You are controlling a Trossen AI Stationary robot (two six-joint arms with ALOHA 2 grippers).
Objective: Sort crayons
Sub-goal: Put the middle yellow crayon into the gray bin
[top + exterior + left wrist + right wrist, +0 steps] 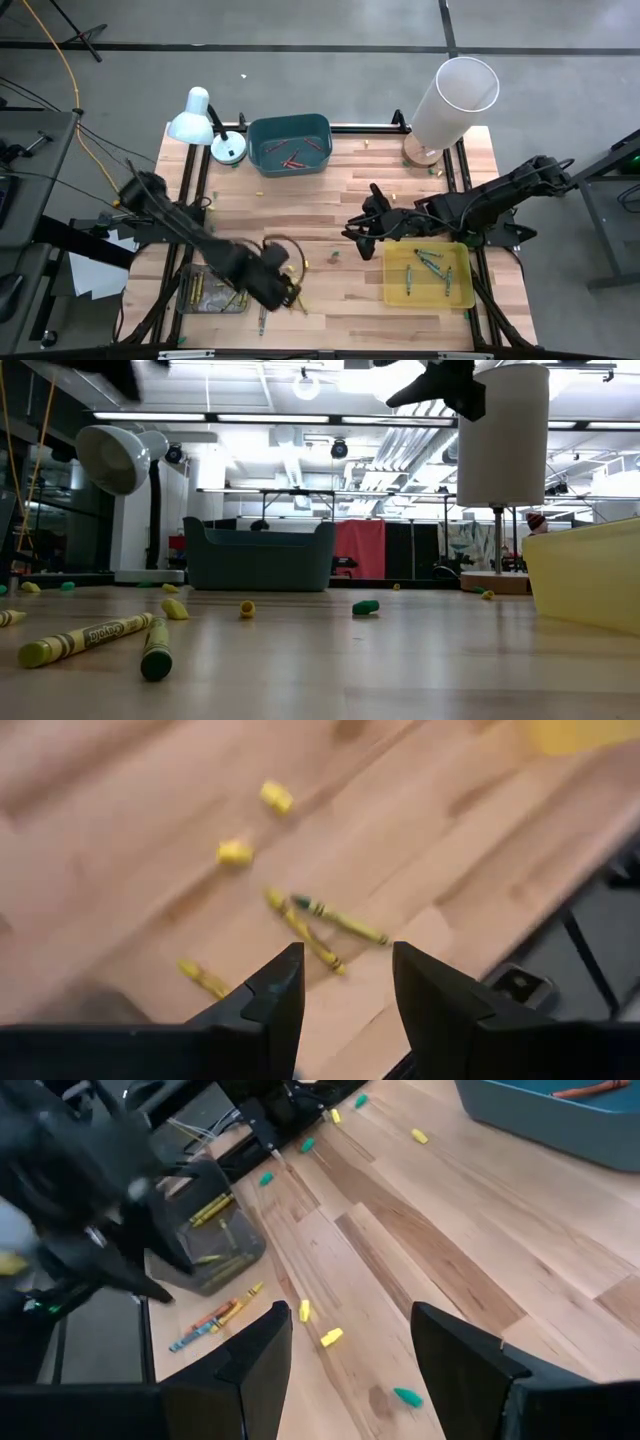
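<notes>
Wooden slats carry loose crayons (325, 924) near the table's (330, 200) near-left edge, right under your left gripper (346, 985), whose fingers are spread and empty. You should find them light, stiff, prone to rolling; pinch one across its mid-shaft. Your right gripper (362, 229), also spread, waits mid-table beside the yellow tray (467, 292).

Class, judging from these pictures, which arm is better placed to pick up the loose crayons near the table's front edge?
Left. Its open gripper hovers directly over the loose crayons; the right gripper, also open, hangs mid-table beside the yellow tray.
</notes>
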